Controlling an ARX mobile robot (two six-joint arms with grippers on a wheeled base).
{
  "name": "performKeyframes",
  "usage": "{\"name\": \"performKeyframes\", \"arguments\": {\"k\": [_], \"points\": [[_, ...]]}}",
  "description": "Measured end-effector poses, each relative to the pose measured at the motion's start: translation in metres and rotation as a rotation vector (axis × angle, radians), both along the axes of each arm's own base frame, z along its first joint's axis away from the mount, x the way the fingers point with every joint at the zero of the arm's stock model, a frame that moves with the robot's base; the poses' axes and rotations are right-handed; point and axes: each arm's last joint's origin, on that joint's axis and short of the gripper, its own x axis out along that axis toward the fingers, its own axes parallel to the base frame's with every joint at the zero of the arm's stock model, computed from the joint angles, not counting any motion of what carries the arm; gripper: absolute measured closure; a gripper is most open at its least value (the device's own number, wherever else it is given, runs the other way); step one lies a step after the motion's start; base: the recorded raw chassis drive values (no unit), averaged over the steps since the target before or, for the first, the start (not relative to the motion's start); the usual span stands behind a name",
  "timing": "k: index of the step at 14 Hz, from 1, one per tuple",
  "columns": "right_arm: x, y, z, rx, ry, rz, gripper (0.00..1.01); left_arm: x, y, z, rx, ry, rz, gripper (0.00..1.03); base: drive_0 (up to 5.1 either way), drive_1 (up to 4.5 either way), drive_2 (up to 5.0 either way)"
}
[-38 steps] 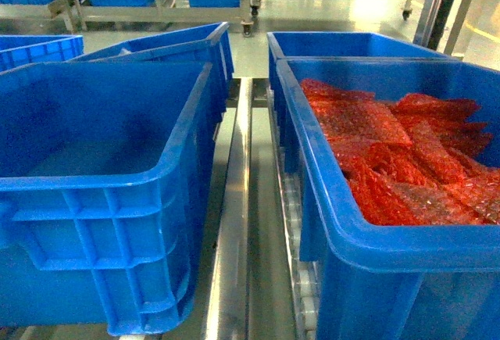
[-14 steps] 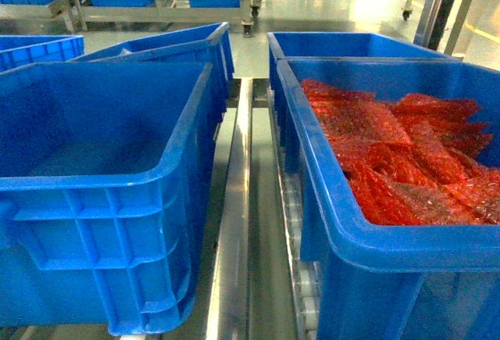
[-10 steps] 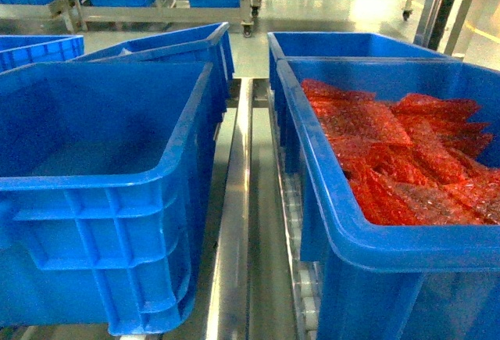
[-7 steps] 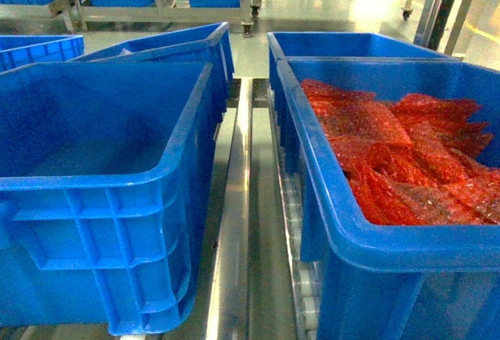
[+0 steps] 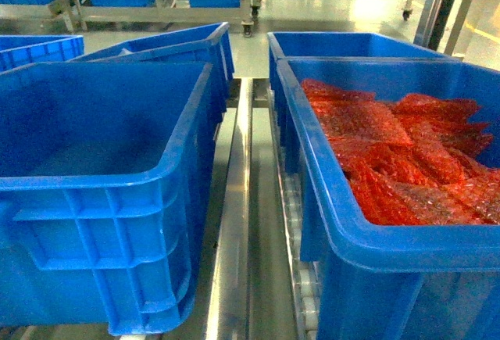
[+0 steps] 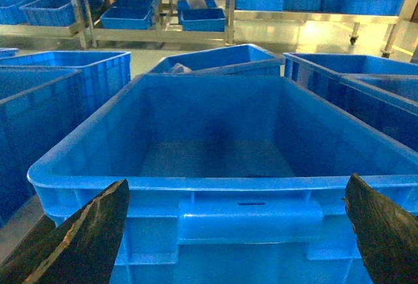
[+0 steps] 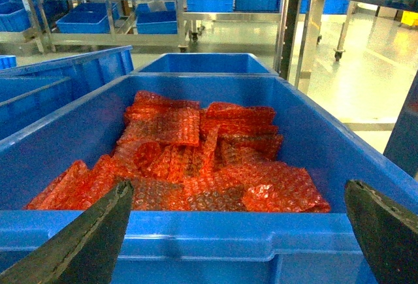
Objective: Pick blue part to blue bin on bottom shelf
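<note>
1. The right bin (image 5: 406, 230) stands on the rails (image 5: 234, 223) near the camera, so that its open top faces both head and wrist views. It holds a loose heap of red bubble-wrap bags (image 7: 189, 160), piled higher toward the back wall.
2. The left bin (image 5: 101, 199) stands beside it across the rail gap. Its floor looks bare in the left wrist view; a faint dark mark near the front cannot be identified.
3. Further bins (image 5: 344, 44) sit behind both, and a rack (image 6: 157, 10) in the background carries more.
4. The left gripper (image 6: 235, 232) hangs before the left bin's front wall, fingers wide apart, holding nothing.
5. The right gripper (image 7: 235, 232) hangs likewise before the right bin, fingers spread, holding nothing.
6. No blue part shows in any view; its location cannot be told. Which bin on the bottom shelf is meant also cannot be told.
</note>
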Motion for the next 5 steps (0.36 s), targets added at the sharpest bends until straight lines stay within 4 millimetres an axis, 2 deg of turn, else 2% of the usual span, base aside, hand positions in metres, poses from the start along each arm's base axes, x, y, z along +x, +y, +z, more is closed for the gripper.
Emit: {"name": "performKeyframes", "arguments": {"k": [5], "points": [[0.0,0.0,0.0,0.0,0.0,0.0,0.03,0.0,0.0,0.0,0.0,0.0,0.0,0.05,0.0,0.0,0.0]]}}
